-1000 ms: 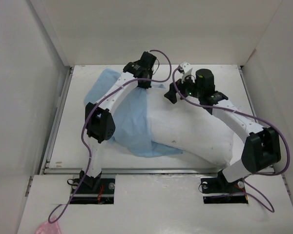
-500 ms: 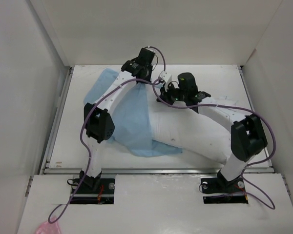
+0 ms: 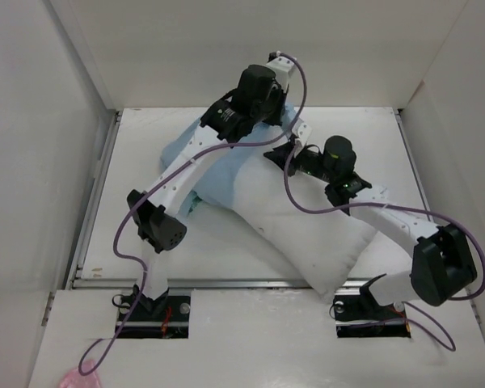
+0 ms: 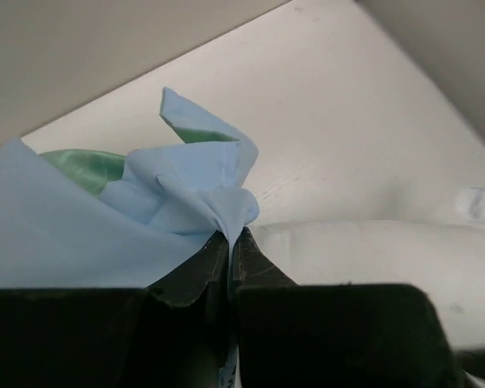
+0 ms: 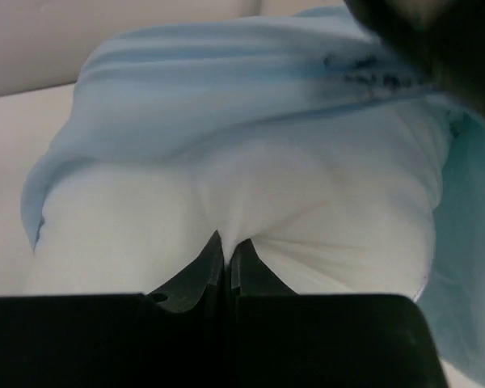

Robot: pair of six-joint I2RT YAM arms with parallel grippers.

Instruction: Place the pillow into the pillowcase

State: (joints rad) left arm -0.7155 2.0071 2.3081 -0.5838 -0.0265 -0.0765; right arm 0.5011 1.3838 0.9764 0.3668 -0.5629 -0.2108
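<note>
The light blue pillowcase (image 3: 196, 158) lies bunched at the back left of the table, and its teal-green inner face (image 4: 87, 166) shows in the left wrist view. My left gripper (image 3: 268, 120) is shut on a gathered edge of the pillowcase (image 4: 190, 190) and holds it up. The plump white pillow (image 3: 307, 230) runs diagonally from the pillowcase toward the front right. Its far end sits under the blue fabric (image 5: 226, 89). My right gripper (image 3: 281, 153) is shut on a pinch of the pillow (image 5: 226, 190) near that covered end.
White enclosure walls stand close on the left, back and right. The pillow's near corner (image 3: 327, 283) reaches the table's front rail (image 3: 226, 281). A small pink scrap (image 3: 69, 378) lies on the front ledge at the far left. Purple cables loop over both arms.
My right gripper went from open to shut on the pillow. The left gripper rose and moved right with the pillowcase edge. The pillow swung so that its near end points toward the front right.
</note>
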